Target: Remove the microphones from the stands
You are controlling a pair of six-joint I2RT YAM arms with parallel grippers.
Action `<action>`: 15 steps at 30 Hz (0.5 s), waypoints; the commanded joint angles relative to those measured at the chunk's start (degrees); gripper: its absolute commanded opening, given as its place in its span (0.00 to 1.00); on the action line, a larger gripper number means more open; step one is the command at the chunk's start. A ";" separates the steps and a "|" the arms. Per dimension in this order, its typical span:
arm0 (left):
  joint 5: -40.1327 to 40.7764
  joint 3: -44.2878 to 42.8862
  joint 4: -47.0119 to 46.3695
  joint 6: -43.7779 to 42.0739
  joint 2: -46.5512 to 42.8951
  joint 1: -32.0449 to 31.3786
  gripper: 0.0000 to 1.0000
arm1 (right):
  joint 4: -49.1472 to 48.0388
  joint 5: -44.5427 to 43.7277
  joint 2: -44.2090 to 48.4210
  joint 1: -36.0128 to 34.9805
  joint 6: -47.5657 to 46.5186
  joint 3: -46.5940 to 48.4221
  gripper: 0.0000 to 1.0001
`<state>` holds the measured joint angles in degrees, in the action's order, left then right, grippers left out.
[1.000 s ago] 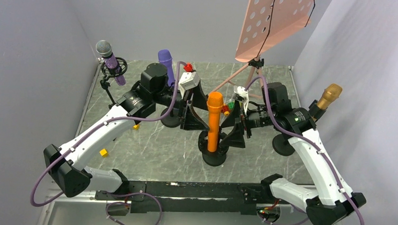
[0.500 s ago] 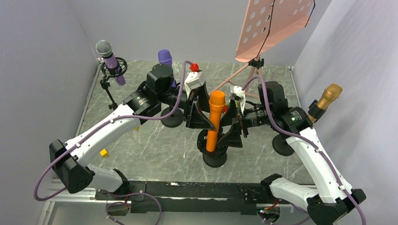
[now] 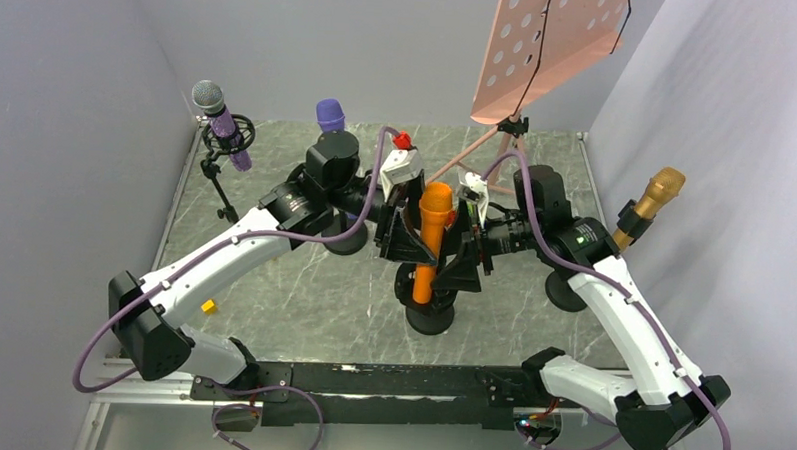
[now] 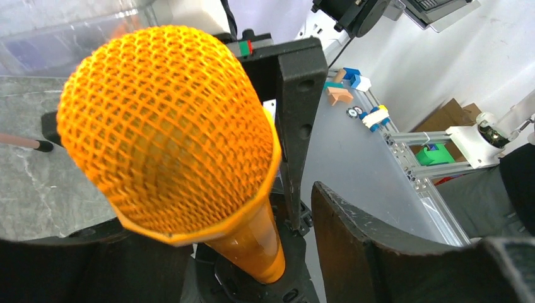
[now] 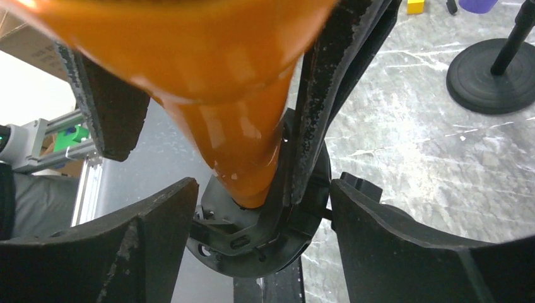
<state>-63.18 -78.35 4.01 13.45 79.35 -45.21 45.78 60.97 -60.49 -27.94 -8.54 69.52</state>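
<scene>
A: Where do we find the orange mesh-headed microphone (image 3: 434,201)?
B: Upright in the black round-based stand (image 3: 430,317); left gripper (image 4: 252,246) straddles it, jaws not pinching; right gripper (image 5: 265,214) gapes wide just below.

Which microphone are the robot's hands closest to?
The orange microphone in the middle. The left gripper and right gripper flank it; the silver-topped purple microphone, plain purple microphone and gold microphone stand away from them.

From above I can't tell whether either arm's jaws touch the orange microphone (image 3: 433,221); in the right wrist view its blurred head runs off the top.
</scene>
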 commanded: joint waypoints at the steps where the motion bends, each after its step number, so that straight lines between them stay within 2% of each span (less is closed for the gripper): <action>1: -0.90 -3.84 -1.25 0.45 1.32 -0.99 0.68 | -3.98 0.43 2.30 -0.27 1.02 -1.75 0.78; 5: -1.08 -4.81 -0.39 -0.17 2.69 -1.06 0.60 | -3.33 -0.16 2.72 -0.42 -0.35 -2.80 0.70; 8: -1.36 -5.07 -0.93 -0.09 3.25 -1.10 0.49 | -3.44 -1.03 3.13 -0.53 -0.73 -3.51 0.66; 13: -3.36 -7.42 0.09 -0.80 4.16 -1.09 0.27 | -2.91 -2.44 3.27 -0.71 -1.71 -3.90 0.63; 15: -4.05 -8.78 0.35 -1.02 4.61 -1.02 0.13 | -2.85 -2.73 3.01 -0.75 -1.83 -3.82 0.62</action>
<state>-65.19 -82.76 5.43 14.09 82.91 -46.46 44.05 60.05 -58.06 -28.32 -8.43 66.17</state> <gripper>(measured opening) 0.436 0.628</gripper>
